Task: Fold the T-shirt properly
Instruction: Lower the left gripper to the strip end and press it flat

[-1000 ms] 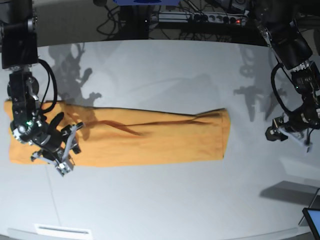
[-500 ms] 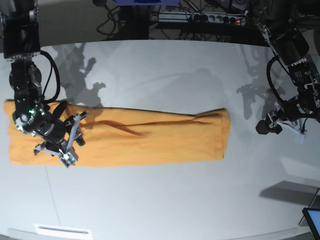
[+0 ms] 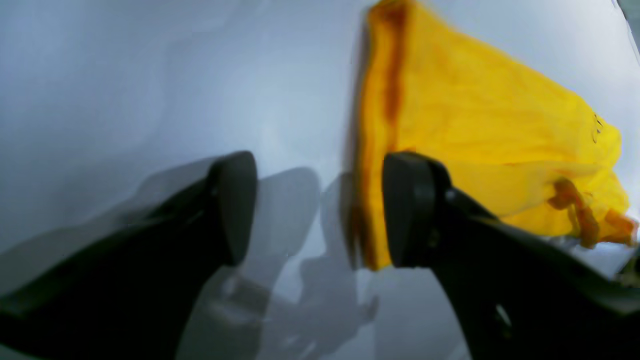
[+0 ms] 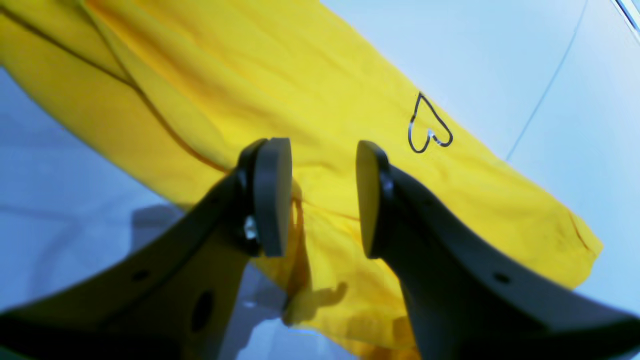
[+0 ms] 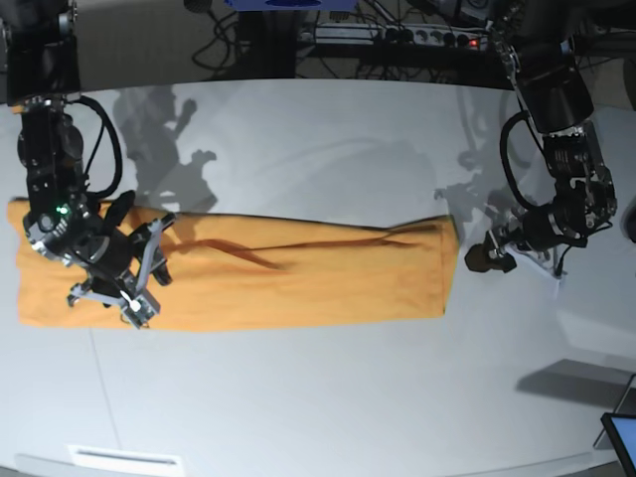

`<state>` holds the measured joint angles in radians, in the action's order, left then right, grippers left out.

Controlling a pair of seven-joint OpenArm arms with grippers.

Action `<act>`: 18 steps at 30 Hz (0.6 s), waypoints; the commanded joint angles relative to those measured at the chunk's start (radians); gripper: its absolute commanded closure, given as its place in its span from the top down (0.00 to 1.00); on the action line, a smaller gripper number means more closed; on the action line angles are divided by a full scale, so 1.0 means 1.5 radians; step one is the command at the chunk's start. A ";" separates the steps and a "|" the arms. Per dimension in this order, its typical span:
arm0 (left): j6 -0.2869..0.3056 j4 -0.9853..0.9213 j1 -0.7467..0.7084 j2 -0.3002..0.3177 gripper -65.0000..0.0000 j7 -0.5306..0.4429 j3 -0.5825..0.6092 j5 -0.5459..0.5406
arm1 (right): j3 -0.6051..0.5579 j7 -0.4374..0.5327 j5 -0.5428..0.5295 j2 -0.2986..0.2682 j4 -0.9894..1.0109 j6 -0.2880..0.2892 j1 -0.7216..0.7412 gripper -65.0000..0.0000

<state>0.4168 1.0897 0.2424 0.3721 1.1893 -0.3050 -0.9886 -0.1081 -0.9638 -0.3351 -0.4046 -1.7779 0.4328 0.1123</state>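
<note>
The orange-yellow T-shirt (image 5: 298,273) lies on the white table as a long folded strip running left to right. My right gripper (image 5: 149,270) hovers over the shirt's left part, open and empty. In the right wrist view the right gripper (image 4: 320,197) stands well above the cloth (image 4: 250,80), with the dark heart mark (image 4: 429,127) beside it. My left gripper (image 5: 479,260) is open just off the shirt's right end. In the left wrist view the left gripper (image 3: 320,210) is open, and the shirt's end edge (image 3: 372,150) lies close to one finger (image 3: 410,210). The neck tag does not show.
The white table (image 5: 318,397) has bare surface in front of and behind the shirt. Cables and a power strip (image 5: 397,40) run along the back edge. A tablet corner (image 5: 621,437) is at the front right. A white label strip (image 5: 124,459) lies at the front left.
My left gripper has moved left across the table, up to the shirt's right end. My right gripper has shifted slightly up over the shirt's left part and stays open.
</note>
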 commanded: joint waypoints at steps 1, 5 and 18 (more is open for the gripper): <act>-0.001 -0.011 0.026 0.012 0.60 0.000 0.000 0.001 | 0.016 0.005 0.001 -0.008 -0.013 -0.004 0.013 0.32; 0.000 -0.076 0.046 0.011 0.60 -0.023 0.006 0.000 | 0.025 0.004 0.001 -0.008 -0.016 -0.004 0.012 0.32; 0.000 -0.093 0.087 -0.013 0.60 -0.032 0.094 -0.003 | 0.025 -0.002 0.001 -0.008 -0.016 -0.004 0.011 0.32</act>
<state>0.4225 0.9459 0.3637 0.3481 1.1255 -0.1646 -1.0019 -0.0784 -0.9874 -0.3332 -0.4042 -1.7844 0.4320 0.1085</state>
